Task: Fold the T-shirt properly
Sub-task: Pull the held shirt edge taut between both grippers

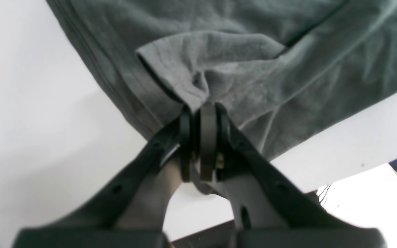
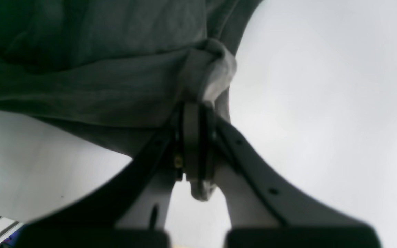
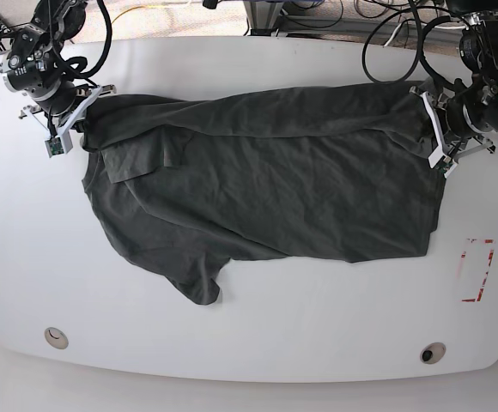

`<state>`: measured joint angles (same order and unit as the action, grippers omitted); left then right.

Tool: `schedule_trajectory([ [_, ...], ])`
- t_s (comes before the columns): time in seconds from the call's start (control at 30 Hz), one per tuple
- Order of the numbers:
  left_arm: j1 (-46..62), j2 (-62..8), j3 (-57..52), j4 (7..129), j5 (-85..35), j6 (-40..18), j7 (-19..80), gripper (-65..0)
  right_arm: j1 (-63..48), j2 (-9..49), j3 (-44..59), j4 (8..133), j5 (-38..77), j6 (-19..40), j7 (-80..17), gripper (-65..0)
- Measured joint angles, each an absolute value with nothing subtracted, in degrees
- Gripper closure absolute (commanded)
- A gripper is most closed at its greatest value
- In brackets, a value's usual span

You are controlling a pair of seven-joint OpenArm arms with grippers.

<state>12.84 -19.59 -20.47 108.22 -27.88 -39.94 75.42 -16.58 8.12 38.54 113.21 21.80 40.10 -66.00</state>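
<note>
Your T-shirt lies spread on the white table. It runs long from side to side in the base view, and one sleeve sticks out toward the near edge.

Your left gripper is at the end on that view's right. Its jaws are squeezed together on a bunched bit of the shirt's edge. You can see the cloth pinched between them in the left wrist view.

Your right gripper is at the other end, on that view's left. It is squeezed tight on a little wad of cloth too.

So each arm holds one far corner, and the rest of the shirt lies in front of both grippers, toward the near edge. I think your next move is to let go of both ends together. Keep the arms level, or the cloth may go crooked.
</note>
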Motion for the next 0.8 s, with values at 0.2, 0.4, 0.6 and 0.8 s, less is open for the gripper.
schedule_trajectory([
  [0.2, 12.5, -19.5, -21.9, 108.3, -28.3, -39.9, 75.4, -1.1, -15.5, 8.1, 38.5, 113.2, 21.6, 40.1, -66.2, 0.0],
  [0.4, 10.3, -19.7, -24.3, 108.2, -27.2, -39.9, 76.1, -1.1, -14.1, 8.3, 38.6, 113.2, 21.2, 40.1, -66.1, 0.0],
  [0.6, 6.8, -20.3, -24.5, 108.3, -28.2, -39.9, 74.9, -1.1, -13.2, 8.3, 38.7, 113.2, 21.2, 40.1, -66.2, 0.0],
  [0.8, 4.8, -21.3, -24.2, 108.0, -27.4, -40.0, 75.6, -1.3, -13.2, 8.4, 38.8, 113.1, 21.1, 40.1, -66.2, 0.0],
])
